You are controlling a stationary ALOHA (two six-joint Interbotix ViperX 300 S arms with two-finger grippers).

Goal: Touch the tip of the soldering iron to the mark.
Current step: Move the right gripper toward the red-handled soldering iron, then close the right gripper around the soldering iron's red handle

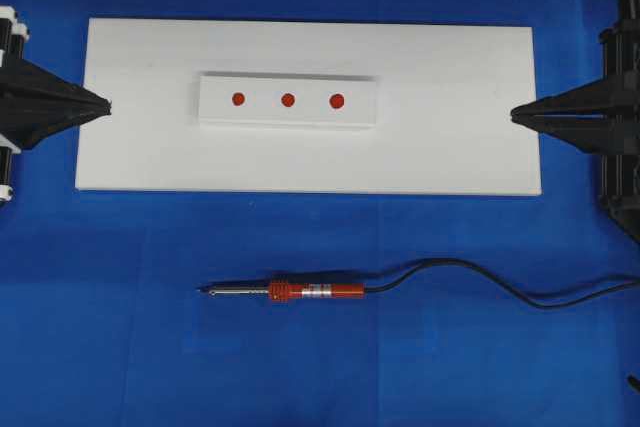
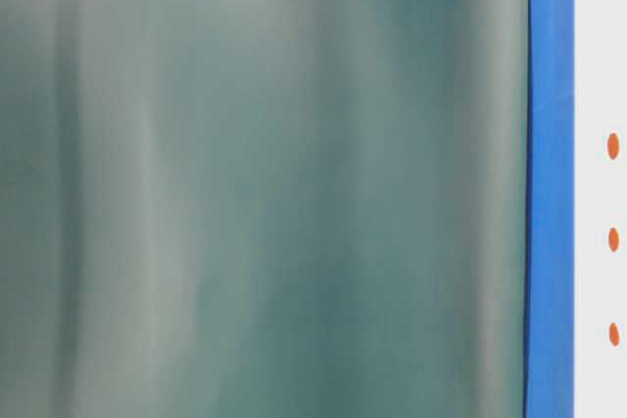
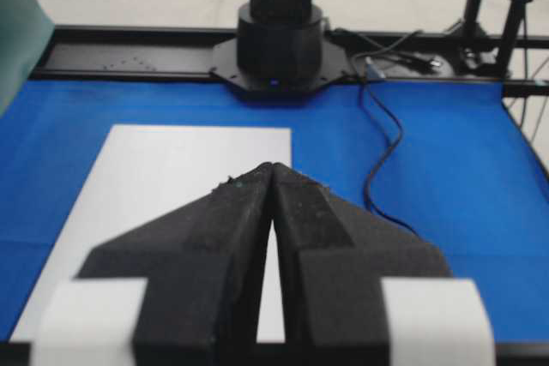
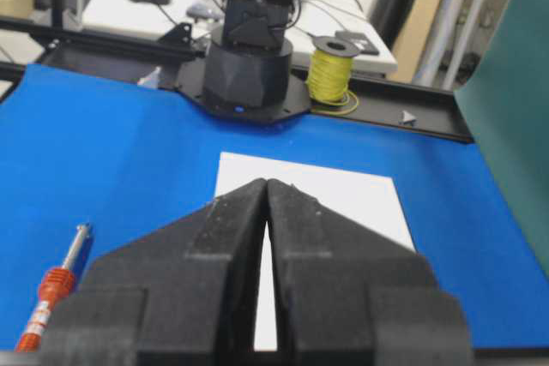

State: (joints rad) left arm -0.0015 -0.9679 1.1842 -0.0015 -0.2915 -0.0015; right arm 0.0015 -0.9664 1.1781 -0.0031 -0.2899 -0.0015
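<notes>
A: Where does the board [image 1: 420, 147] lie?
B: Flat on the desk [image 1: 120, 297], with a smaller plate [image 1: 288, 119] on its middle carrying three marks [image 1: 288, 100] in a row

A: And the soldering iron [image 1: 300, 291]?
B: On the desk in front of the board, tip pointing left, cord [image 1: 480, 277] running off right

A: The grippers?
B: Left gripper [image 1: 106, 105] at the board's left edge, right gripper [image 1: 514, 114] at its right edge

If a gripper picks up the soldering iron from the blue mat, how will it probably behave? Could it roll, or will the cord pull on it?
The soldering iron looks slim and round, lying flat on the blue mat, so a sideways push would probably roll it. Its body seems rigid. The long black cord trails off to the right in loose curves; it looks floppy and may drag or twist the handle when lifted.
</notes>
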